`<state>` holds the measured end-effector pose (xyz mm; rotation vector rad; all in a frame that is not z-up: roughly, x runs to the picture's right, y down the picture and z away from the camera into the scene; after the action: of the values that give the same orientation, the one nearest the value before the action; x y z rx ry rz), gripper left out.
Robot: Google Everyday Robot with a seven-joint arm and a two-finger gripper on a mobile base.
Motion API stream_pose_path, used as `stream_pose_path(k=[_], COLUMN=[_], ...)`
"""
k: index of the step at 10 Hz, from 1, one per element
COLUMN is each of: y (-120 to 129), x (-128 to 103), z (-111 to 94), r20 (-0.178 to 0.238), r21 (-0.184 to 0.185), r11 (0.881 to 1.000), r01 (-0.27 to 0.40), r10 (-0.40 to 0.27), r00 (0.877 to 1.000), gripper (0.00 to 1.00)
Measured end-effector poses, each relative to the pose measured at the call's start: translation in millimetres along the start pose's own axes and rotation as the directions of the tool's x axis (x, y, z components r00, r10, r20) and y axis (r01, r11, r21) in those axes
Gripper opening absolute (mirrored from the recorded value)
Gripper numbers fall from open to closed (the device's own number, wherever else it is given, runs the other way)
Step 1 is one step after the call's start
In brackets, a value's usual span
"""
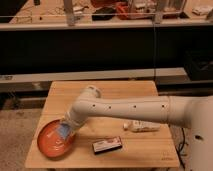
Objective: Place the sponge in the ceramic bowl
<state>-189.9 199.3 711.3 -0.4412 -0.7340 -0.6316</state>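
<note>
Orange-red, the ceramic bowl (pixel 49 145) sits near the wooden table's (pixel 125 95) front-left corner. The gripper (pixel 65 130) hangs over the bowl's right side, clamped on the light-blue sponge (pixel 62 132). A black-and-white box (pixel 107 145) lies beside the bowl.

So the white arm's gripper (pixel 67 128) is down at the front left of the light wooden counter (pixel 125 95), right over the wide orange-red ceramic bowl (pixel 46 143). A small light-blue sponge (pixel 63 132) sits right at its tip. A flat black-and-white box (pixel 107 145) lies just right of the gripper, with some whitish thing (pixel 141 126) further right.
</note>
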Motion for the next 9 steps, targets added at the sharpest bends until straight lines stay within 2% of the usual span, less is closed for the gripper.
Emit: stream_pose_path(k=[9], y=[-13.6], x=[-21.6], z=[41.0], r20=[0.004], r21=[-0.032], r11=[0.999], r01=[0.028], r10=[-0.028], r00=[1.000], gripper=[0.03])
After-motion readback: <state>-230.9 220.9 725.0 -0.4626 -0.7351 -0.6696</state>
